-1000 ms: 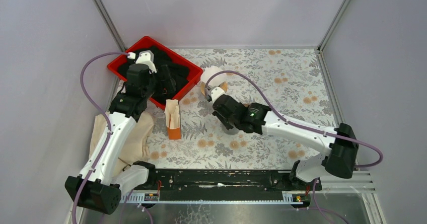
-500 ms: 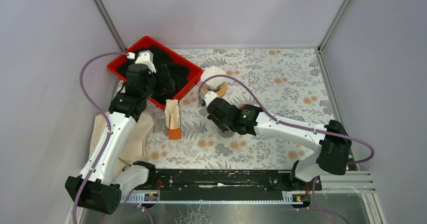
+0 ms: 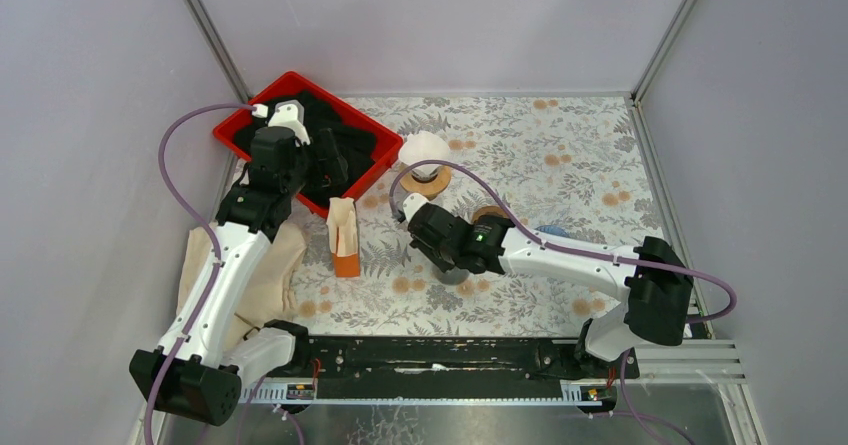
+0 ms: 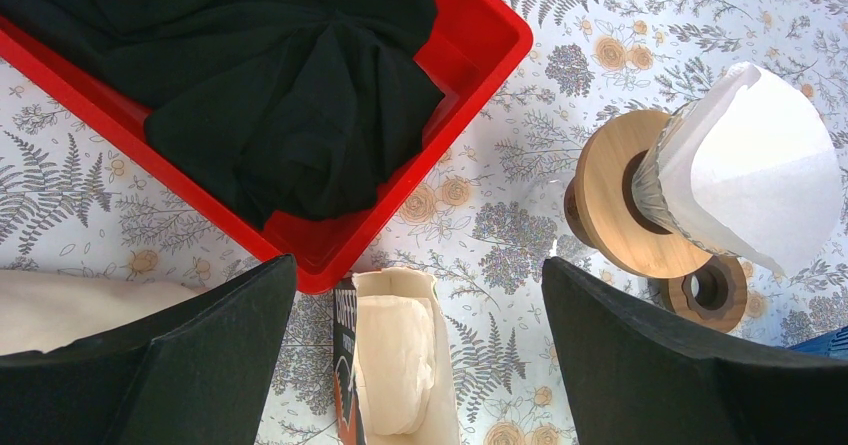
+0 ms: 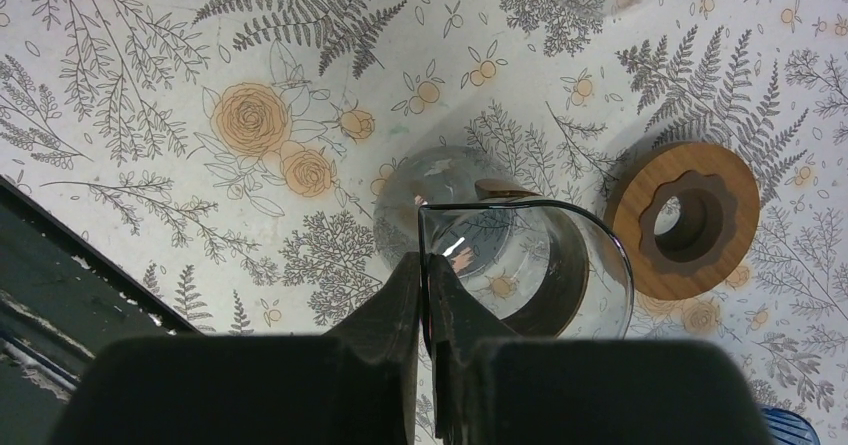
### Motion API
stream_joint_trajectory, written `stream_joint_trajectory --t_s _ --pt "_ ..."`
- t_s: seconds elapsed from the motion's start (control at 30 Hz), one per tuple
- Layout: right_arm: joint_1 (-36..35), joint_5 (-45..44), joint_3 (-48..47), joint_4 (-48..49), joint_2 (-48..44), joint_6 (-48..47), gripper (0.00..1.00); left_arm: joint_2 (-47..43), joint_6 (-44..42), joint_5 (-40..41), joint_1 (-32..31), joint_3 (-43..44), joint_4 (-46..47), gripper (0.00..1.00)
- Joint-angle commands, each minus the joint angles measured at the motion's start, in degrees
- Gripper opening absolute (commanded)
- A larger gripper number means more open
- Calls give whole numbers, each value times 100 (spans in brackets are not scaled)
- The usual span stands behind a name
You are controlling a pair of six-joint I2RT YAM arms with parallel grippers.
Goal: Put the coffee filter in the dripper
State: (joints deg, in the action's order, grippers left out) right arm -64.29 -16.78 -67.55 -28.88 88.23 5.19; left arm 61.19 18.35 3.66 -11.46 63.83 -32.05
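As the white paper filter (image 4: pixel 760 165) seems seated in the wood-collared dripper (image 4: pixel 610 205), set down and release the glass carafe in your nearly-together right fingers (image 5: pixel 390 305); left fingers (image 4: pixel 200 365) stand apart.

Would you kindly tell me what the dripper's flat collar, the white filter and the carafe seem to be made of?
Collar: apparently wood, matte pale brown with faint grain. Filter: paper, judging by its thin, white, matte cone. Carafe: probably clear glass; the tablecloth print shows through and highlights glint on it.
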Motion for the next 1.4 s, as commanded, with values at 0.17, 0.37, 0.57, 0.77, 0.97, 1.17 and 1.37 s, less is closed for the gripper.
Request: stream_joint_trajectory --t_s 0.17,0.37,0.57,0.77,0.97,1.17,1.37 --pt "-103 160 -26 98 -79 -21 16 21 28 26 58 -51 340 100" --pt "-148 206 -136 -92 -46 -27 32 18 28 29 71 -47 340 100" --pt "-163 188 -470 -324 -192 -7 45 8 19 22 70 -48 340 100" --pt "-154 74 -957 -648 -448 -19 58 12 13 -51 70 -51 340 100" --pt "7 -246 -1271 -973 -464 -22 65 -10 2 -129 70 -44 340 100" --pt "925 -1 -1188 -1135 -663 305 65 -51 16 -348 67 -68 327 100" --pt "1790 160 -878 -1139 -789 416 67 -116 56 -746 66 -171 231 100"
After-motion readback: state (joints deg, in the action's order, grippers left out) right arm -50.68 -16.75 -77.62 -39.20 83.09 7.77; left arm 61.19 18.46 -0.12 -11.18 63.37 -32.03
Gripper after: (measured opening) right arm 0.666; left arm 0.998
